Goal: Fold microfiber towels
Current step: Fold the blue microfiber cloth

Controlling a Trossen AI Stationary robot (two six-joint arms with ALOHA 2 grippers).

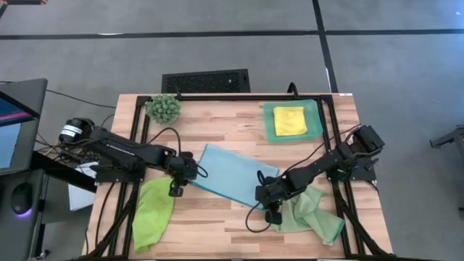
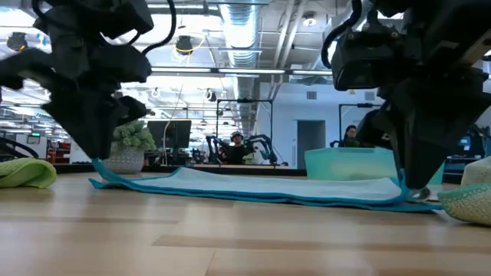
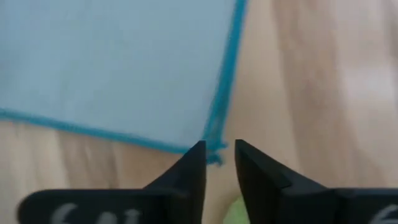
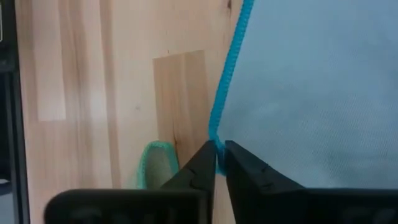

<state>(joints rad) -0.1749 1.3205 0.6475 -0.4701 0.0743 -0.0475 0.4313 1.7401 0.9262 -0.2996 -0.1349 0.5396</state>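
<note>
A light blue towel point(image 1: 232, 174) lies spread flat in the middle of the table. My left gripper point(image 3: 219, 158) is at its near-left corner point(image 3: 213, 151), fingertips slightly apart on either side of the corner. My right gripper point(image 4: 219, 155) is at the near-right corner, slightly open around the hem. Both point steeply down. A lime green towel point(image 1: 154, 214) lies crumpled near the left front. A pale sage green towel point(image 1: 313, 214) lies crumpled near the right front. A yellow towel point(image 1: 290, 120) lies folded on the teal tray point(image 1: 270, 130). My left gripper has the towel's near-left corner point(image 3: 215, 157) between its parted fingertips; whether they touch it, I cannot tell. My right gripper has the blue hem at the near-right corner point(image 4: 217, 138) between its slightly parted fingertips, slanting down from above. In the low view that corner point(image 2: 402, 188) rises a little to the fingers while the rest lies on the table.
A small spiky green plant point(image 1: 164, 108) stands at the far left of the table. The tray sits at the far right. Bare wood shows along the front edge between the two crumpled towels. Black frame rails run along both sides of the table.
</note>
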